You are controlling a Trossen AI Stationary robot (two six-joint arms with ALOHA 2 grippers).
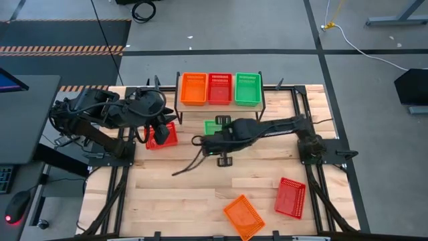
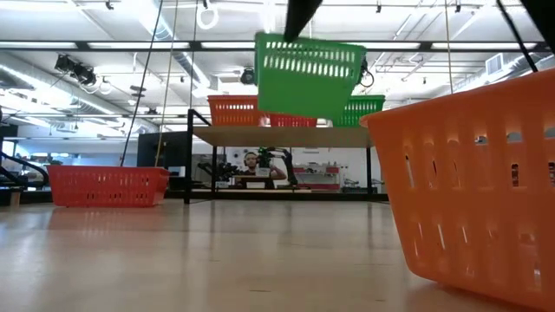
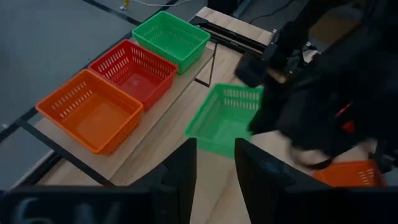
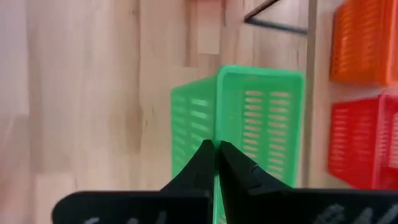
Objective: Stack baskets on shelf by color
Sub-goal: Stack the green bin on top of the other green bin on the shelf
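The shelf (image 1: 267, 94) stands at the table's far edge, with orange (image 1: 194, 88), red (image 1: 219, 88) and green (image 1: 247, 88) baskets side by side on its top board. My right gripper (image 4: 216, 149) is shut on another green basket (image 2: 308, 76), which hangs in the air just in front of the shelf. My left gripper (image 3: 216, 171) is open and holds nothing; it hovers over a red basket (image 1: 162, 136) on the table to the shelf's left. Another red basket (image 1: 291, 197) and an orange one (image 1: 244, 215) lie on the table toward the near edge. My right gripper pinches the green basket's side wall at its rim (image 4: 219, 134), one finger inside the basket and one outside. The fingers come from above. The basket is lifted clear of the table and hangs tilted below them, at about the height of the shelf top.
My right arm (image 1: 281, 127) stretches across the table's middle from the right. The shelf's thin black legs (image 2: 189, 156) stand just behind the lifted basket. Bare planks (image 1: 174, 194) lie at the near left. A person shows far off in the room beyond the table.
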